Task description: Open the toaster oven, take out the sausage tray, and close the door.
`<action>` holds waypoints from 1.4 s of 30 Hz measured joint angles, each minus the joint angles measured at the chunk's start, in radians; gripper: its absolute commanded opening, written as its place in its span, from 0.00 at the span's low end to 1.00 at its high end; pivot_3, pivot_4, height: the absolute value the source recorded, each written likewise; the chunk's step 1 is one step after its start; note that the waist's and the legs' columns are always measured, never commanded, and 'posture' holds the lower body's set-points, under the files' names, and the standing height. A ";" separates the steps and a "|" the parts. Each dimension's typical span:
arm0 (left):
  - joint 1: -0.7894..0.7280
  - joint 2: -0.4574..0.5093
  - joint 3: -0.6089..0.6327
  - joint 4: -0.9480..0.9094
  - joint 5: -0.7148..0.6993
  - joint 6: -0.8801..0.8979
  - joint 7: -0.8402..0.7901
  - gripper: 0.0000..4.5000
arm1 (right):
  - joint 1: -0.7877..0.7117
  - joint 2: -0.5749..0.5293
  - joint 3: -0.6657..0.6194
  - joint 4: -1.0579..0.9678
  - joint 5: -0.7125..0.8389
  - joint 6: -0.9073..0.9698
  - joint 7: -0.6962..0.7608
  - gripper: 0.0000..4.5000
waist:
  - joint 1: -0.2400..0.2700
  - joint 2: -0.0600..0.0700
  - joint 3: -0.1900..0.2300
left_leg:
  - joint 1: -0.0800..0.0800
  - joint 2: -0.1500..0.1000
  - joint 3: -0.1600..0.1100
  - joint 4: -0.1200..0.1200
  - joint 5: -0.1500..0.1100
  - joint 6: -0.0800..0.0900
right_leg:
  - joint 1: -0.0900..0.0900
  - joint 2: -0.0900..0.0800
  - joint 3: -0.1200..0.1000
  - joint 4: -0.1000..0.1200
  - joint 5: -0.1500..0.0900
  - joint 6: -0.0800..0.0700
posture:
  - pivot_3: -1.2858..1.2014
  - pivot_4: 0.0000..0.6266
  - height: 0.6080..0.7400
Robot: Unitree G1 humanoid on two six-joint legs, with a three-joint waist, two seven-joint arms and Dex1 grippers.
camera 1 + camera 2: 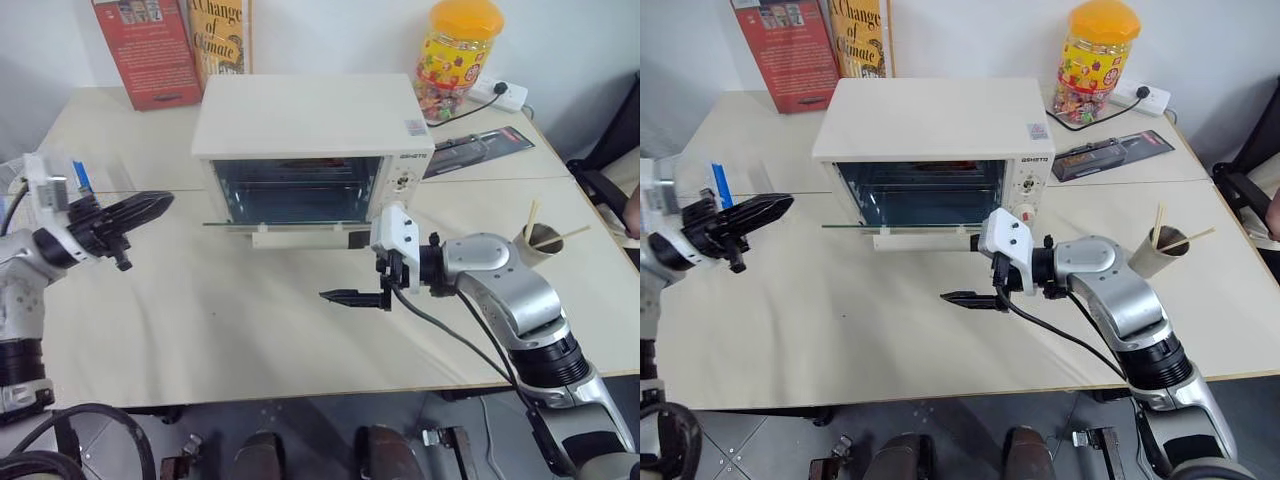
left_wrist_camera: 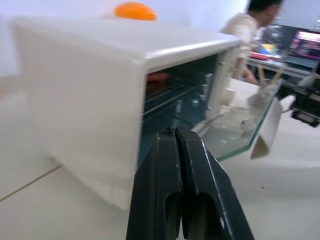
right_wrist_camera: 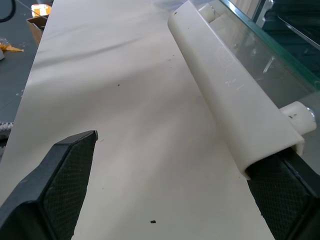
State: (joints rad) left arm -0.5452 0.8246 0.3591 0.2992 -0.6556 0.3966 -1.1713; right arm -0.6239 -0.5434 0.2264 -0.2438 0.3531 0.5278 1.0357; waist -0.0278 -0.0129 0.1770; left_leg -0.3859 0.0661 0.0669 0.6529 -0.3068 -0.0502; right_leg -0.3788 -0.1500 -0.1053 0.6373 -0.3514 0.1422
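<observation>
The cream-white toaster oven (image 1: 310,125) stands at the middle back of the table. Its glass door (image 1: 285,224) is tilted partly open, with the bar handle (image 1: 300,238) at the front edge. Inside the cavity a reddish shape (image 2: 156,77) sits on an upper rack; I cannot make out the sausage tray itself. My left gripper (image 1: 160,203) is shut and empty, hovering left of the oven and pointing at its side wall. My right gripper (image 3: 177,159) is open just in front of the door, with one finger (image 3: 280,195) under the handle's (image 3: 235,95) end.
A clear container with a blue clip (image 1: 72,178) sits at the left edge. Books (image 1: 150,50) and a candy jar with an orange lid (image 1: 458,55) stand at the back. A paper cup with sticks (image 1: 543,240) is on the right. A person (image 2: 247,25) is beyond the table.
</observation>
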 measured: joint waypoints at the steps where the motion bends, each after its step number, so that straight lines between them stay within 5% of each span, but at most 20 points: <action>1: -0.019 -0.008 -0.020 0.016 0.014 -0.006 -0.002 0.01 | 0.007 0.000 -0.001 -0.004 0.000 0.000 -0.005 1.00 | 0.000 0.000 0.000 | 0.000 0.000 0.000 0.000 0.000 0.000 | 0.000 0.000 0.000 0.000 0.000 0.000 | 0.52 0.24 1.00; 16: -0.176 -0.093 -0.184 0.179 0.125 -0.049 -0.108 0.01 | 0.141 -0.069 -0.025 -0.096 -0.002 0.112 -0.149 1.00 | 0.001 -0.001 0.000 | -0.001 0.000 0.000 0.003 0.000 0.000 | 0.000 0.000 0.000 0.001 0.000 0.000 | 0.52 0.24 1.00; 21: -0.184 -0.102 -0.240 0.184 0.160 -0.048 -0.157 0.01 | 0.245 -0.191 -0.086 -0.184 0.017 0.181 -0.140 1.00 | 0.018 -0.001 0.000 | -0.003 0.000 0.000 0.005 -0.001 0.001 | 0.000 0.000 0.000 0.000 0.000 0.000 | 0.52 0.24 1.00; 24: -0.158 -0.101 -0.285 0.180 0.203 -0.069 -0.196 0.01 | 0.349 -0.364 -0.166 -0.242 0.021 0.214 -0.097 1.00 | 0.029 -0.002 0.001 | -0.003 0.000 0.000 0.007 -0.002 0.002 | 0.001 0.000 0.000 -0.001 0.000 0.000 | 0.52 0.24 1.00; 27: -0.141 -0.106 -0.321 0.180 0.238 -0.108 -0.210 0.01 | 0.356 -0.397 -0.213 -0.239 0.006 0.204 -0.106 1.00 | 0.025 -0.002 0.001 | -0.003 0.000 0.001 0.009 -0.002 0.002 | 0.001 0.000 0.001 0.000 0.000 0.000 | 0.52 0.24 1.00; 34: -0.113 -0.140 -0.364 0.175 0.328 -0.223 -0.176 0.01 | 0.128 -0.272 -0.188 -0.188 -0.024 0.167 -0.204 1.00 | 0.024 -0.002 0.001 | -0.003 0.000 0.001 0.011 -0.001 0.002 | 0.001 0.000 0.002 0.002 0.000 0.000 | 0.52 0.24 1.00; 42: -0.043 -0.150 -0.368 0.112 0.372 -0.310 -0.125 0.01 | -0.059 -0.047 0.042 -0.087 -0.165 0.097 -0.300 1.00 | 0.024 -0.002 0.001 | -0.004 0.000 0.001 0.011 -0.002 0.002 | -0.001 0.000 0.001 0.005 0.000 0.000 | 0.52 0.24 1.00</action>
State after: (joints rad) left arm -0.5883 0.6750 -0.0088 0.4116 -0.2839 0.0868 -1.2962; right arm -0.6825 -0.5908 0.2686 -0.3305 0.1884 0.6244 0.7358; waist -0.0041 -0.0148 0.1778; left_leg -0.3895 0.0664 0.0675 0.6641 -0.3088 -0.0479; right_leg -0.3797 -0.1502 -0.1041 0.6425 -0.3510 0.1426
